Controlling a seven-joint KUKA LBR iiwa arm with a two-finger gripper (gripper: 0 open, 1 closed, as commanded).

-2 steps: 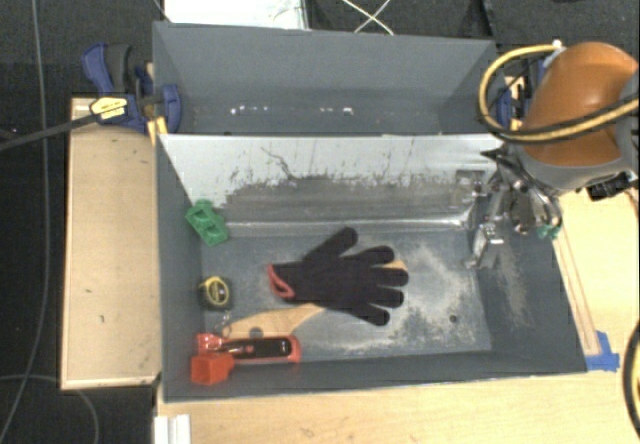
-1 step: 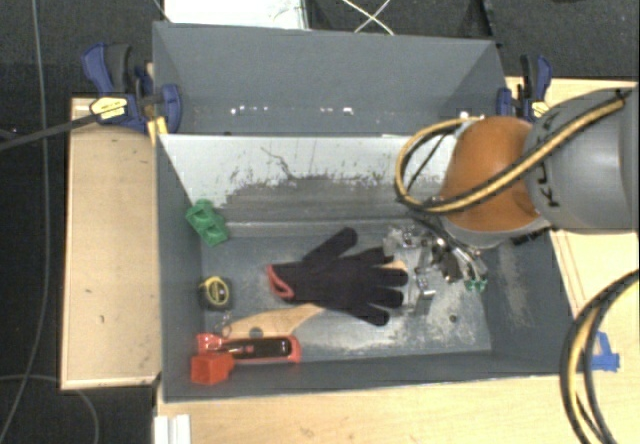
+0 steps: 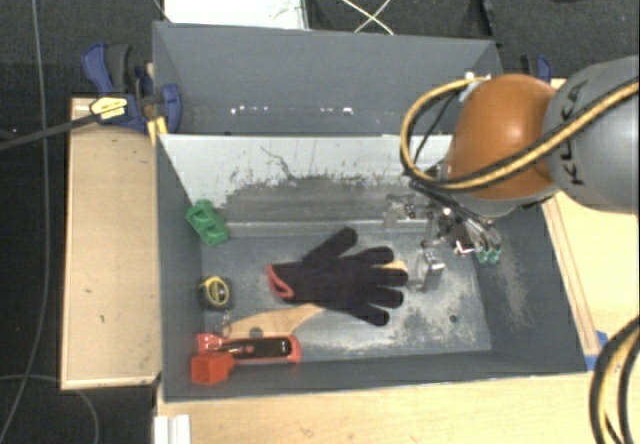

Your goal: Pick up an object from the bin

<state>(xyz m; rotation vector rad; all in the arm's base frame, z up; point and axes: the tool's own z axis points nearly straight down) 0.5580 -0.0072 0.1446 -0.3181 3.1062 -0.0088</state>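
Note:
My gripper [image 3: 432, 270] hangs low over the bin floor right of centre, just beside the fingertips of a black glove [image 3: 340, 280]. The glove lies flat in the middle of the bin, its red-edged cuff pointing left and its fingertips pointing right. A pale wooden piece [image 3: 275, 317] sticks out from under the glove at the lower left. A small tan bit [image 3: 398, 267] shows at the glove's fingertips, close to the gripper.
A green block [image 3: 207, 222] lies at the left near the back wall. A small yellow tape measure [image 3: 215, 291] sits left of the glove. A red and black tool [image 3: 243, 352] lies along the front left. The arm with its orange dome comes in from the right.

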